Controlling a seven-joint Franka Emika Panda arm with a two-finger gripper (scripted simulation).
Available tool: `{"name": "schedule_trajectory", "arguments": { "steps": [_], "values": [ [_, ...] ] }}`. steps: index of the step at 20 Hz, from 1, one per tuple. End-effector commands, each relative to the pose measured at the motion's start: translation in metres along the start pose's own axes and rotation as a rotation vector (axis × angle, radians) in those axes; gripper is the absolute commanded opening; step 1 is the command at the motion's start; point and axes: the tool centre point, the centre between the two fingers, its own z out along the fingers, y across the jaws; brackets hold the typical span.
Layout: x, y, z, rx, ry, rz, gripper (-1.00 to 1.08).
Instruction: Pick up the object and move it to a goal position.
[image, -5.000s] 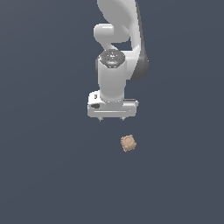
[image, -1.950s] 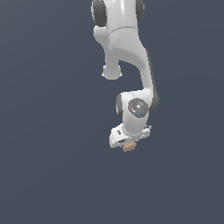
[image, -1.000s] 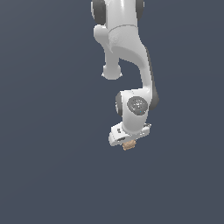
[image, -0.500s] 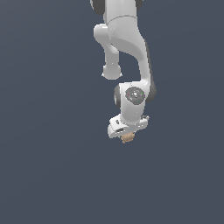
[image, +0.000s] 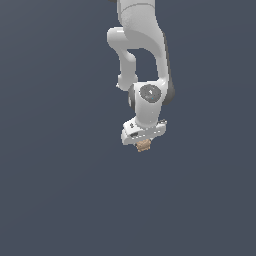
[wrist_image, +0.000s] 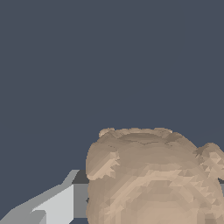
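The object (image: 143, 145), a small tan lumpy block, hangs just under the white hand of the arm in the exterior view, held off the dark grey floor. My gripper (image: 143, 143) is shut on it, and only the block's lower part shows below the hand. In the wrist view the object (wrist_image: 153, 179) fills the near field as a big tan bumpy mass, with one grey finger (wrist_image: 48, 205) pressed against its side. The other finger is hidden behind the block.
The white arm (image: 142, 55) reaches down from the upper middle of the exterior view. Around it lies only a plain dark grey floor (image: 55, 200). No goal mark shows.
Five seconds ago the block lay on the floor, apart from the open gripper. Since then the gripper has closed on it, and over the last second arm and block have risen a little.
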Motion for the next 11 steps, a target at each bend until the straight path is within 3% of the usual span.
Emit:
{"name": "schedule_trajectory", "arguments": {
  "steps": [1,11],
  "values": [
    [-0.010,-0.002,-0.004,0.000,0.000,0.000,-1.00],
    [-0.027,-0.004,-0.011,0.000,0.000,0.000,-1.00]
  ]
}}
